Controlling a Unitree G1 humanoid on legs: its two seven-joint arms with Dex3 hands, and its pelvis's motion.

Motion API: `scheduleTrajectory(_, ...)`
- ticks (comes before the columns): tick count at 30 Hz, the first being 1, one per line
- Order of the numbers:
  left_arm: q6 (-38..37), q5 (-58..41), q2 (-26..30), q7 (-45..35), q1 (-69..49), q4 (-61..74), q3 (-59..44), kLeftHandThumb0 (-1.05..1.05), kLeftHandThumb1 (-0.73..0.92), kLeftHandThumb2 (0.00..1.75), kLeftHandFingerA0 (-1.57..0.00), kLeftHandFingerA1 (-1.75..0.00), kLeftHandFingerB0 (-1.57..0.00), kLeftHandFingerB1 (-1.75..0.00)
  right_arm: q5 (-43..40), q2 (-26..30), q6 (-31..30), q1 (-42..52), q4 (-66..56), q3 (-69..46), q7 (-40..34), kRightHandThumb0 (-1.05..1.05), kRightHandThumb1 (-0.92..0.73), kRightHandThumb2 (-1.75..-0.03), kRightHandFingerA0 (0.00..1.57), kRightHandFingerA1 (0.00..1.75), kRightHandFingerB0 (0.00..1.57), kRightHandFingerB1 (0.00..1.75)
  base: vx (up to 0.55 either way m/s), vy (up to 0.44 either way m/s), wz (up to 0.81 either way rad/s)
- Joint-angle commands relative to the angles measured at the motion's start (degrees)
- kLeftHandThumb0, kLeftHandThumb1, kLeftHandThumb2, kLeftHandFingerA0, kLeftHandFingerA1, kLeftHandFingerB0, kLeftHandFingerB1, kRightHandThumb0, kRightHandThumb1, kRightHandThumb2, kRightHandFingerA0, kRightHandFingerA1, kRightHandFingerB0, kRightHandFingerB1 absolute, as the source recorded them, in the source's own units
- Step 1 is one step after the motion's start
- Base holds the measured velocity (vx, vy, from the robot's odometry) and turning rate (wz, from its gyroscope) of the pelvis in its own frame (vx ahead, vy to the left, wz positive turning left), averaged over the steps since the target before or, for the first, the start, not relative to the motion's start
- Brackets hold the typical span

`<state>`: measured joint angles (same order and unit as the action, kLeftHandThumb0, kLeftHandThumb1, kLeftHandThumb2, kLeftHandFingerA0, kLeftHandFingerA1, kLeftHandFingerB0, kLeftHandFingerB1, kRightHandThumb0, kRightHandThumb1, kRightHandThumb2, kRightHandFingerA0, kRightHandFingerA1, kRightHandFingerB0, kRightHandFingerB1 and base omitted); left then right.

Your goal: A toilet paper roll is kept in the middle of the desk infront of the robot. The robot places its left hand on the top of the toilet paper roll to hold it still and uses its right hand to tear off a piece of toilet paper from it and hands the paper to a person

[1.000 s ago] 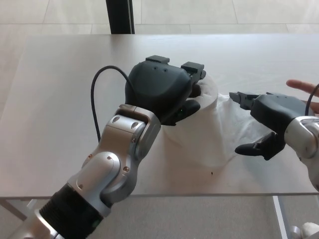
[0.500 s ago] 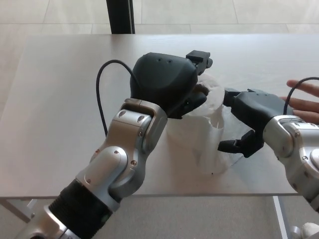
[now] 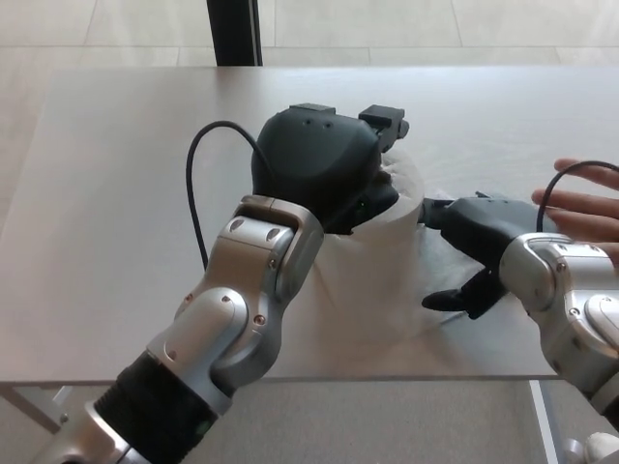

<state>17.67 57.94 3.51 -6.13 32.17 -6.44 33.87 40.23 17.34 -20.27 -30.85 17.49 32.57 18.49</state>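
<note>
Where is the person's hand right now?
In the head view, the person's hand reaches in at the right edge, above the desk, just beyond the right hand.

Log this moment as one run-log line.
left hand: pressing on toilet paper roll | right hand: at loose sheet | person's hand: waiting

Grey desk [image 3: 116,174], black post [image 3: 232,31]

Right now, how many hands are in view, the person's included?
3: the left hand pressing on top of the toilet paper roll, the right hand beside it, and a person's hand at the right edge.
</note>
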Motion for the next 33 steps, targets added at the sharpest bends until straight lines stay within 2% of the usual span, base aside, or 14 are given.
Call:
scheduleTrajectory(1,0.0,1.3,1.0,1.2,-1.3,-0.2,0.8,-0.58,0.84,0.65,-0.54,-0.56,-0.43,-0.40,2.1,0.1,-1.1,0.3,1.7,-0.1,-1.7,-0.42,-0.75,-0.65,0.52,1.43,0.46,0.60,0.00,0.000,0.00)
scheduleTrajectory(2,0.0,1.5,1.1,1.7,-1.6,-0.3,0.9,-0.58,0.84,0.65,-0.54,-0.56,-0.43,-0.40,2.4,0.3,-0.8,0.4,1.4,0.1,-1.9,-0.42,-0.75,-0.65,0.52,1.43,0.46,0.60,0.00,0.000,0.00)
scheduleTrajectory(3,-0.3,1.4,1.3,2.3,-2.4,-0.5,1.2,-0.58,0.83,0.65,-0.69,-0.68,-0.43,-0.41,3.1,1.6,4.2,0.9,1.9,0.5,-5.9,-0.43,-0.76,-0.68,0.76,1.51,0.52,0.89,0.00,0.000,0.00)
scheduleTrajectory(6,-0.3,0.7,1.2,2.4,-3.4,-0.9,1.3,-0.57,0.84,0.65,-0.55,-0.60,-0.42,-0.40,3.8,2.2,4.8,1.3,1.4,0.6,-6.7,-0.52,-0.80,-0.66,0.65,1.37,0.50,0.80,0.00,0.000,0.00)
scheduleTrajectory(7,-0.5,0.8,1.3,2.8,-3.6,-1.0,1.4,-0.58,0.84,0.65,-0.60,-0.63,-0.43,-0.40,3.7,2.7,6.5,1.8,1.3,0.3,-8.1,-0.54,-0.83,-0.67,0.67,1.37,0.52,0.78,0.00,0.000,0.00)
scheduleTrajectory(9,0.8,-0.3,0.9,0.7,-4.3,-0.4,0.8,-0.57,0.87,0.65,-0.51,-0.58,-0.38,-0.37,5.0,4.1,8.9,2.2,1.6,0.9,-10.3,-0.51,-0.76,-0.69,0.73,1.63,0.54,1.25,0.00,0.000,0.00)
scheduleTrajectory(10,0.9,-0.2,0.9,0.8,-4.5,-0.3,0.8,-0.56,0.86,0.66,-0.53,-0.60,-0.39,-0.38,5.0,4.2,9.0,2.4,1.4,0.8,-10.5,-0.50,-0.80,-0.70,0.72,1.66,0.57,1.30,0.00,0.000,0.00)
scheduleTrajectory(11,0.7,-0.2,1.0,1.2,-4.8,-0.1,0.7,-0.57,0.67,1.01,-0.46,-0.65,-0.34,-0.53,4.4,3.8,8.8,2.8,1.3,0.3,-11.0,-0.48,-0.80,-0.69,0.76,1.70,0.63,1.47,0.00,0.000,0.00)
scheduleTrajectory(12,0.5,-0.2,1.0,1.9,-5.3,0.0,0.6,-0.56,0.85,0.65,-0.48,-0.58,-0.40,-0.39,4.2,3.3,7.9,2.9,1.6,-0.2,-11.3,-0.48,-0.79,-0.70,0.76,1.68,0.64,1.47,0.00,0.000,0.00)
scheduleTrajectory(15,0.4,-0.4,1.0,1.5,-5.7,0.2,0.5,-0.56,0.86,0.65,-0.44,-0.54,-0.39,-0.39,5.0,3.3,6.7,2.6,1.9,0.0,-10.3,-0.47,-0.81,-0.69,0.75,1.70,0.60,1.51,0.00,0.000,0.00)
scheduleTrajectory(19,0.0,-1.0,0.6,3.1,-5.6,-0.7,-0.2,-0.56,0.85,0.65,-0.44,-0.55,-0.41,-0.39,3.0,1.9,7.5,3.0,3.1,-2.0,-12.3,-0.49,-0.86,-0.65,0.78,1.67,0.60,1.38,0.00,0.000,0.00)
scheduleTrajectory(22,0.6,-0.6,0.6,2.2,-5.4,-0.4,0.0,-0.56,0.86,0.65,-0.43,-0.56,-0.41,-0.39,3.4,2.1,9.9,3.4,3.3,-2.1,-14.6,-0.48,-0.83,-0.69,0.78,1.73,0.61,1.51,0.00,0.000,0.00)
scheduleTrajectory(28,0.7,-0.7,0.3,2.2,-5.3,-0.7,-0.2,-0.56,0.86,0.65,-0.43,-0.55,-0.41,-0.39,3.1,2.0,13.0,4.5,3.4,-2.9,-17.5,-0.45,-0.82,-0.68,0.78,1.74,0.61,1.50,0.00,0.000,0.00)
scheduleTrajectory(33,0.6,-1.1,0.1,2.8,-4.8,-1.8,-0.9,-0.55,0.86,0.65,-0.47,-0.59,-0.41,-0.41,-1.9,-1.9,13.1,6.4,2.5,-7.7,-18.4,-0.54,-0.87,-0.67,0.85,1.75,0.61,1.63,0.00,0.000,0.00)
